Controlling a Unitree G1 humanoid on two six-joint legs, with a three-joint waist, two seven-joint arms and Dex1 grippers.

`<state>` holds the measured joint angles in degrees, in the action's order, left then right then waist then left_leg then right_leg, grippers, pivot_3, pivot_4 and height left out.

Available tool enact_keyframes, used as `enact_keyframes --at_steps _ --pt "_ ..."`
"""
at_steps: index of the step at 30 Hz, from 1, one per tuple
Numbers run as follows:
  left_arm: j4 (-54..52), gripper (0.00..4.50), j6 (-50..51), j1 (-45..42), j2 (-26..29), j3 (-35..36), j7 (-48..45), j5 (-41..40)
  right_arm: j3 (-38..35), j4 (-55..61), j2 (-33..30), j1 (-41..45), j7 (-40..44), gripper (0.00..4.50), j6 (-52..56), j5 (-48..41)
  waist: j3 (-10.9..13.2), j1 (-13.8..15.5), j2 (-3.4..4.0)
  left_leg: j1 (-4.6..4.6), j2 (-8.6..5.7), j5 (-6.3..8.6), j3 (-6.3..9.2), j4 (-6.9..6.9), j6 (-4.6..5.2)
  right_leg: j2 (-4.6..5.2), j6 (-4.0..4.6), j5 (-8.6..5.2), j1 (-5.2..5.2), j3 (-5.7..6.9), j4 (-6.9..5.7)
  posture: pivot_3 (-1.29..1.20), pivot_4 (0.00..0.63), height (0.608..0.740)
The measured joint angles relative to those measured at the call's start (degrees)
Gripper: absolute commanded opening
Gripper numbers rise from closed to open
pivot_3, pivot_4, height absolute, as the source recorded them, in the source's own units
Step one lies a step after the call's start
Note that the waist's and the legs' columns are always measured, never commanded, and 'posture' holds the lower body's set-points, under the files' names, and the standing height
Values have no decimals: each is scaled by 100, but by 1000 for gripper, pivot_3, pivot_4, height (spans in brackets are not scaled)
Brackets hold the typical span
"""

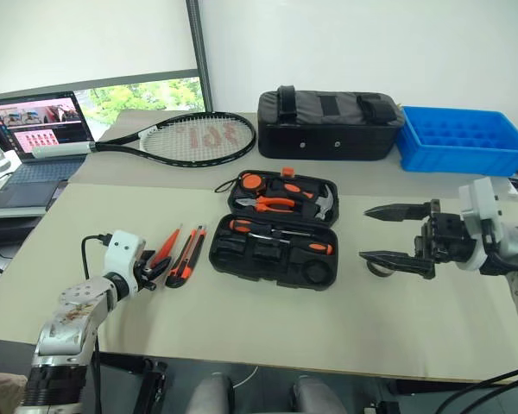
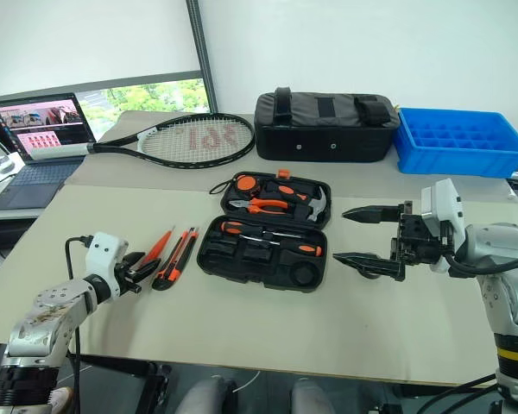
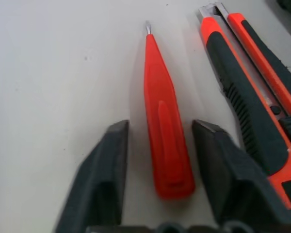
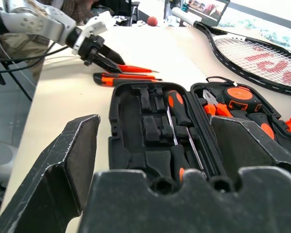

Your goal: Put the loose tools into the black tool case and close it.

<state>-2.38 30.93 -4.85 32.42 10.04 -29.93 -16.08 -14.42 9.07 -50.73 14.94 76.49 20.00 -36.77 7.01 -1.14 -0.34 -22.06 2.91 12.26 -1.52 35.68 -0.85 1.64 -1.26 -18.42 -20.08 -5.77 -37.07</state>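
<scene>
With your left gripper (image 3: pixel 157 141) half-open astride the small orange screwdriver (image 3: pixel 164 141) beside the knife (image 3: pixel 247 97), close squarely on its handle, then carry it to the open case (image 1: pixel 272 250).

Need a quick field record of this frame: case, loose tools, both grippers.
case: black tool case open on table, two screwdrivers already in slots
loose tools: small orange screwdriver and utility knife side by side, left of case
left gripper: fingers straddle small orange screwdriver, not yet closed on it
right gripper: open, empty, right of case
</scene>
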Motion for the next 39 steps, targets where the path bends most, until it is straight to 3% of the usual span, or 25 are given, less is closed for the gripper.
enact_keyframes --at_steps 1,7,13,16,19,23,29,39 --pt "64 535 -68 0 -9 35 0 -8 -3 -102 -3 11 38 4227 -41 1 0 -18 0 1 3 0 0 0 0 -4 1 0 0 -1 -1 0 150 708" --pt "273 502 -479 23 3 303 -151 -106 -17 -349 -3 50 99 4227 -128 -1 4 -65 -3 -4 5 0 1 -1 0 -8 2 1 -6 0 -2 0 150 708" --pt "312 502 -1159 -547 474 460 -1056 -373 -92 -537 6 49 164 4227 -246 -49 15 34 -23 -17 -1 0 1 -1 0 -1 2 2 -7 6 14 0 150 708" --pt "344 502 -1646 -1262 680 89 -2035 -430 -196 -648 30 -2 211 4227 -314 -52 12 116 -17 -21 -5 0 -1 -2 -1 1 2 2 -6 12 24 0 150 708" --pt "624 502 -2117 -2191 680 -837 -3122 -277 -257 -659 95 -71 200 4227 -330 -56 9 149 -11 -24 -6 0 -4 -1 0 -2 0 2 -6 9 29 0 150 708" --pt "1601 502 -2767 -3083 532 -1709 -4218 84 -423 -582 164 -332 133 4227 -334 -61 8 99 -3 -26 2 1 -3 -5 3 -21 0 2 -10 5 27 0 150 708" --pt "4016 502 -4139 -4527 -12 -2690 -5239 1073 -1070 124 294 -1271 -163 4227 -320 -293 11 81 -4 -38 -4 1 4 2 4 -23 -4 -1 -9 3 33 0 150 708" --pt "5993 502 -5327 -5383 -544 -2932 -5582 1798 -1588 732 365 -2092 -477 4227 -313 -515 32 21 -37 -40 -6 2 10 11 7 -23 -24 -11 -8 0 24 0 150 708"
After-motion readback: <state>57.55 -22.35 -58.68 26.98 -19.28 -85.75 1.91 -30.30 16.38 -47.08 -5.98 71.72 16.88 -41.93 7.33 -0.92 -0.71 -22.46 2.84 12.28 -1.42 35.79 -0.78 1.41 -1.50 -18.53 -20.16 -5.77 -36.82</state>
